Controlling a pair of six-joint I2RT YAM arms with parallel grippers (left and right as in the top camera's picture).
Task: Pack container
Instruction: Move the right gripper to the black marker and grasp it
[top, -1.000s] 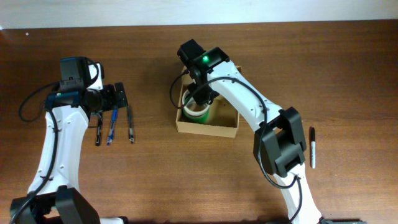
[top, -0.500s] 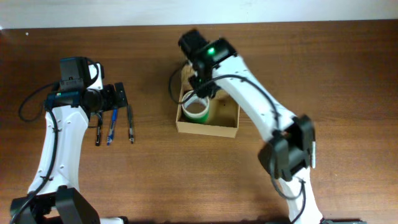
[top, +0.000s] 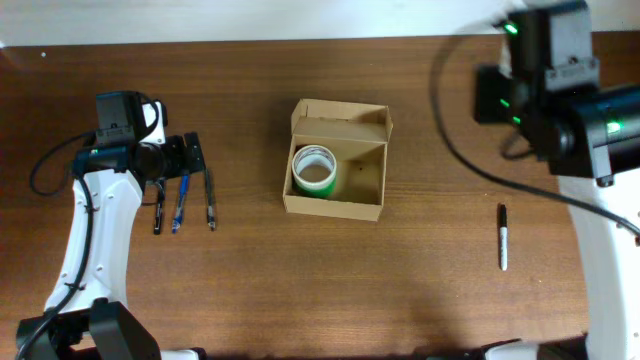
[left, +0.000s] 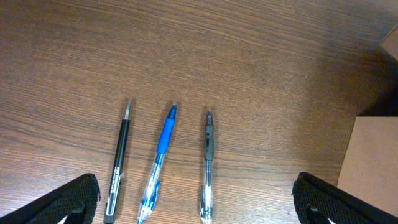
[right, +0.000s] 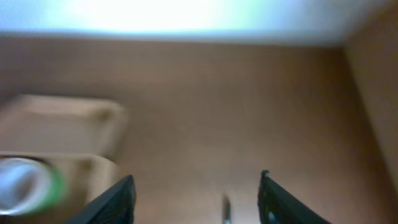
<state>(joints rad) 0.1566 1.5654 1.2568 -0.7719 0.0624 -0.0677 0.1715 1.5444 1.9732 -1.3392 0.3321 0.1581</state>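
Note:
The container (top: 333, 208), a tan cardboard box with its flap lid (top: 340, 118) standing open at the back, sits mid-table. A tape roll with a green edge (top: 314, 170) lies in its left half. My right gripper (right: 196, 186) is open and empty, high up and well right of the box. In the blurred right wrist view the container (right: 68, 121) and the tape roll (right: 25, 186) show at the left. My left gripper (left: 196, 199) is wide open above three pens, holding nothing. The container's edge (left: 373, 162) shows at the right of that view.
A black pen (left: 119, 162), a blue pen (left: 160, 152) and a grey pen (left: 208, 162) lie side by side left of the box. A black marker (top: 503, 237) lies on the table at the right. The right arm (top: 570, 90) looms at the top right.
The right gripper opened, left the tape roll in the container, and rose and swung away to the right. The left arm has not moved.

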